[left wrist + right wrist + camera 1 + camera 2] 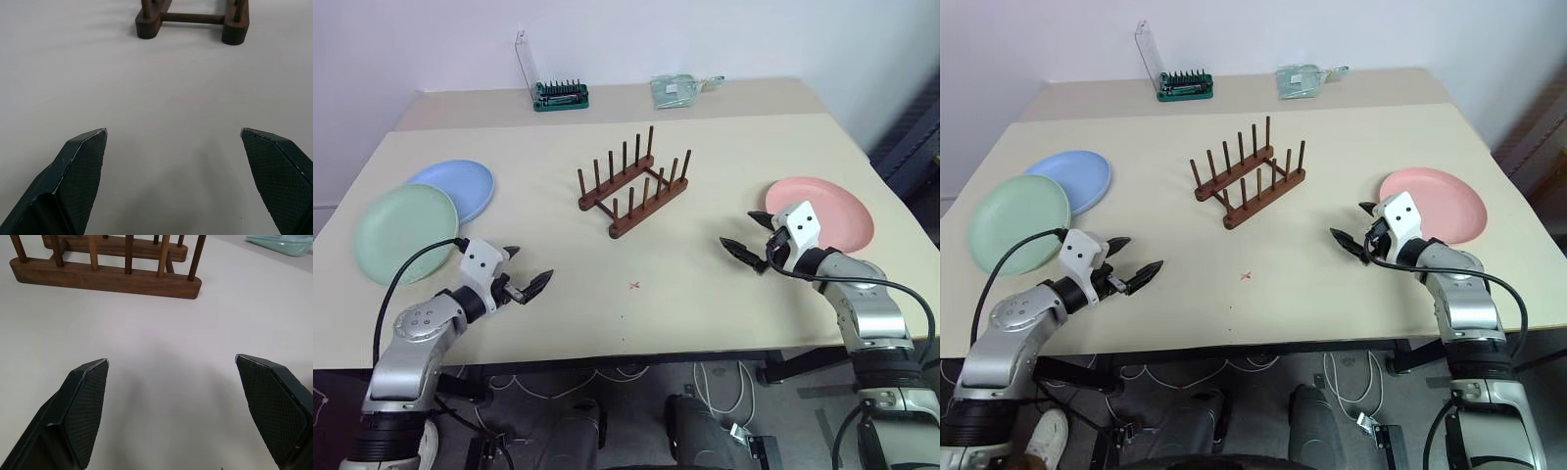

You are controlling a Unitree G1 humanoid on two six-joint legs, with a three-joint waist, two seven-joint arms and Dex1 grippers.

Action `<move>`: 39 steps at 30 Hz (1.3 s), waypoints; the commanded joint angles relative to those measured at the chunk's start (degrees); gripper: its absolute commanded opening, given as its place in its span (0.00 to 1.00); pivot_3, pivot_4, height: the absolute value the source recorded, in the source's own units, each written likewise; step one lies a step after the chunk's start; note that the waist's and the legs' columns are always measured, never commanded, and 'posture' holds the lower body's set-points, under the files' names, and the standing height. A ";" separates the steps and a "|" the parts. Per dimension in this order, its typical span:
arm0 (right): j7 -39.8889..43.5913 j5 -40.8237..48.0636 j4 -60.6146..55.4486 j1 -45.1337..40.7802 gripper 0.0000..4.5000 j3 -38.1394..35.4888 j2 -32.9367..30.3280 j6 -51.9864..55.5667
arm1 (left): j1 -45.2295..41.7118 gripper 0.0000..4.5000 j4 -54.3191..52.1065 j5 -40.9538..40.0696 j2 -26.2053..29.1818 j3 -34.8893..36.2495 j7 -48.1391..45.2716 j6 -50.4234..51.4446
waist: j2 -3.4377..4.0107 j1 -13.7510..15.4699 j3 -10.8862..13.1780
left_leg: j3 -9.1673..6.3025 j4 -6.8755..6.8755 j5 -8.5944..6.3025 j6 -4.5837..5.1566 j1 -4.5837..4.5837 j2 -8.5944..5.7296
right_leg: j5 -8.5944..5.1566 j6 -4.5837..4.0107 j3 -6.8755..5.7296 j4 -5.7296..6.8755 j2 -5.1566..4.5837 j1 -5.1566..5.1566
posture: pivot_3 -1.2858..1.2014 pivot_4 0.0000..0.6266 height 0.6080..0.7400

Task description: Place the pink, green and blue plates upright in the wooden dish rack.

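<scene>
Both end effectors spread wide, empty: left end effector (pixel 526 274) near pale green round plate (pixel 401 231), right end effector (pixel 751 237) beside salmon-pink round plate (pixel 832 211).

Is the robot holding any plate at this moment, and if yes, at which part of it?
Nothing is held. The left end effector and the right end effector are both open and empty above the table.
</scene>
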 commanded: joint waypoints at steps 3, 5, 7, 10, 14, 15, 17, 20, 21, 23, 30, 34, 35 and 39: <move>-0.58 -0.14 -0.88 -1.34 0.95 -0.16 0.82 -1.17 | -0.22 1.00 -2.90 -0.10 -0.20 0.19 0.80 -0.20 | 0.00 0.00 0.00 | 0.00 0.00 0.00 0.00 0.00 0.00 | 0.00 0.00 0.00 0.00 0.00 0.00 | 0.52 0.24 1.00; -0.75 -0.30 -1.27 -1.30 0.95 0.06 1.10 -1.13 | -0.15 1.00 -3.60 -0.37 -0.22 0.28 0.92 0.25 | 0.00 -0.02 0.00 | 0.00 0.00 0.00 0.00 0.00 0.00 | 0.00 0.00 0.00 0.00 0.00 0.00 | 0.52 0.24 1.00; -0.93 -0.19 -2.04 -1.22 0.95 0.11 1.49 -0.82 | 0.01 1.00 -4.04 -0.58 -0.13 0.29 0.68 0.43 | 0.00 -0.03 0.00 | 0.00 0.00 0.00 0.00 0.00 0.00 | 0.00 0.00 0.00 0.00 0.00 0.00 | 0.52 0.24 1.00; -0.93 0.04 -4.26 -0.39 0.95 0.71 1.98 -0.15 | -0.46 1.00 -3.56 0.53 -0.30 -1.55 0.32 0.19 | 0.00 -0.02 0.00 | 0.00 0.00 0.00 0.00 0.00 0.00 | 0.00 0.00 0.00 0.00 0.00 0.00 | 0.52 0.24 1.00; -1.85 0.57 -8.73 1.47 0.95 1.40 3.29 1.82 | -1.47 1.00 -2.75 1.10 -0.62 -2.70 0.57 -0.23 | 0.00 0.05 0.00 | -0.01 0.00 0.00 0.00 0.00 0.00 | 0.00 0.00 0.00 0.00 0.00 0.00 | 0.52 0.24 1.00; -2.23 0.61 -10.10 2.08 0.95 1.79 3.87 2.43 | -2.21 1.00 -2.19 1.30 -1.06 -3.15 0.93 -0.36 | 0.00 0.06 0.00 | -0.01 0.00 0.00 0.00 0.00 0.00 | 0.00 0.00 0.00 0.00 0.00 0.00 | 0.52 0.24 1.00; -2.89 0.15 -12.66 3.28 0.95 3.39 5.48 2.92 | -4.21 1.00 -0.53 2.76 -2.69 -4.85 2.15 -1.59 | 0.00 0.18 0.00 | -0.01 0.01 0.00 0.00 0.00 0.00 | 0.00 0.00 0.00 0.00 0.00 0.01 | 0.52 0.24 1.00; -4.15 -0.25 -14.85 3.94 0.95 4.80 7.56 3.78 | -6.42 1.00 1.75 3.80 -5.32 -6.41 3.30 -2.06 | 0.00 0.11 -0.01 | -0.02 0.03 0.00 0.00 0.00 -0.01 | 0.00 0.00 0.00 0.00 0.00 0.01 | 0.52 0.24 1.00; -4.29 -0.22 -15.22 4.04 0.95 4.99 7.81 3.98 | -6.76 1.00 2.17 3.95 -5.77 -6.59 3.41 -2.10 | 0.00 0.07 -0.01 | -0.01 0.03 0.00 0.00 0.00 -0.02 | 0.00 0.01 0.00 0.00 -0.01 0.01 | 0.52 0.24 1.00; -5.80 0.12 -17.10 4.13 0.95 5.67 9.27 5.46 | -9.04 1.00 5.45 5.31 -7.37 -8.90 3.34 -2.98 | 0.01 0.03 -0.01 | -0.02 0.02 0.00 0.00 0.00 -0.02 | 0.00 0.01 0.00 0.00 0.00 0.01 | 0.52 0.24 1.00; -9.34 -0.65 -21.01 6.21 0.95 5.47 10.38 6.94 | -19.91 1.00 21.54 11.71 -9.98 -18.14 -1.38 -8.58 | -0.04 0.44 -0.04 | -0.05 0.05 0.00 0.00 -0.01 -0.07 | 0.01 0.01 -0.01 -0.02 0.00 0.05 | 0.52 0.24 1.00; -10.69 -1.37 -21.09 5.95 0.95 6.36 11.35 6.61 | -27.26 1.00 30.97 12.62 -14.37 -19.29 -1.42 -10.70 | -0.02 0.26 -0.07 | -0.07 0.09 0.00 0.00 0.01 -0.09 | 0.01 0.02 -0.03 -0.02 0.00 0.12 | 0.52 0.24 1.00; -11.14 -1.34 -21.23 5.81 0.95 6.26 11.62 6.52 | -29.01 1.00 33.37 13.62 -15.33 -19.65 -0.74 -11.36 | -0.02 0.22 -0.08 | -0.08 0.10 0.01 0.00 0.01 -0.08 | 0.01 0.02 -0.03 -0.02 0.00 0.12 | 0.52 0.24 1.00; -12.69 -1.39 -22.36 6.30 0.95 6.17 12.38 6.94 | -32.96 1.00 39.30 14.85 -17.81 -19.27 0.42 -13.29 | -0.03 0.18 -0.08 | -0.09 0.10 0.01 0.00 0.02 -0.08 | 0.01 0.03 -0.04 0.00 0.00 0.12 | 0.52 0.24 1.00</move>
